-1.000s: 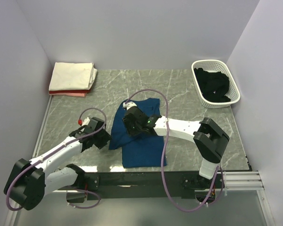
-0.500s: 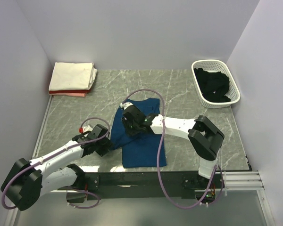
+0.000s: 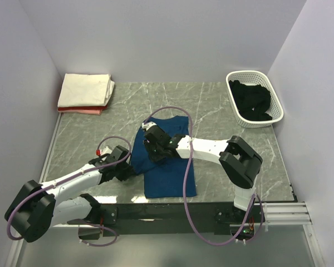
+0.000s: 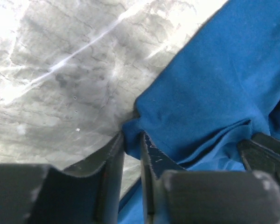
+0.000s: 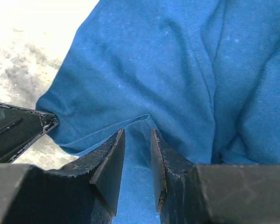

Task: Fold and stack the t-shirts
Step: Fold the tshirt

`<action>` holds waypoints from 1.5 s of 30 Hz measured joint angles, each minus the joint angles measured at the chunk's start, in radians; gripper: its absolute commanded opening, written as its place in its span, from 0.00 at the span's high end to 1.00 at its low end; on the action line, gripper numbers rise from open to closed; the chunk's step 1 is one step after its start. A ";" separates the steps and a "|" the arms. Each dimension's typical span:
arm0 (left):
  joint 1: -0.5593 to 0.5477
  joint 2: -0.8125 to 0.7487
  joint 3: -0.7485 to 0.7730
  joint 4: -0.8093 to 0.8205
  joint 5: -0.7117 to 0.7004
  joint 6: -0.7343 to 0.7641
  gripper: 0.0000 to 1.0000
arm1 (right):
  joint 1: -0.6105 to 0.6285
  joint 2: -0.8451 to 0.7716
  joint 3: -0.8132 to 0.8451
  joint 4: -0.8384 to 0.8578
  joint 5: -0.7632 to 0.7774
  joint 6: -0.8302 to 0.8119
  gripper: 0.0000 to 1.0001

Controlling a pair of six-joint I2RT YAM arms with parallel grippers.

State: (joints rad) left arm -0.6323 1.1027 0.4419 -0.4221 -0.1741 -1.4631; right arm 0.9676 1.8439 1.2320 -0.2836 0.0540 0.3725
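The blue t-shirt [image 3: 170, 167] lies part-folded on the marble table, with no print showing. My left gripper [image 3: 126, 167] is at the shirt's left edge, shut on a corner of the blue cloth [image 4: 186, 93]; the cloth sits between its fingertips [image 4: 132, 140]. My right gripper [image 3: 153, 146] is low on the shirt's upper left part. Its jaws stand narrow around a raised fold of the blue cloth [image 5: 144, 70], between the fingertips [image 5: 137, 135]. A cream-white folded shirt [image 3: 86, 89] lies on a pink-red one [image 3: 80, 110] at the back left. A black shirt [image 3: 250, 100] lies in the basket.
The white lattice basket [image 3: 278, 109] stands at the back right by the wall. The table's front edge [image 3: 200, 197] runs just below the blue shirt. Walls close in the left, back and right sides. The other gripper's fingers [image 4: 266, 149] show in the left wrist view.
My left gripper has moved right and toward the near edge to the shirt's left corner and is now shut on it. The right gripper has lowered slightly on the shirt.
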 measured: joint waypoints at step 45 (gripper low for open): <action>0.066 0.578 0.855 0.035 -0.087 0.406 0.99 | -0.259 -0.332 -0.303 0.171 0.038 0.193 1.00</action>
State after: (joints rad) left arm -0.5659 1.6806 1.2964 -0.3870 -0.2611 -1.0576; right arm 0.7086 1.5124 0.9287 -0.1127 0.0917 0.5659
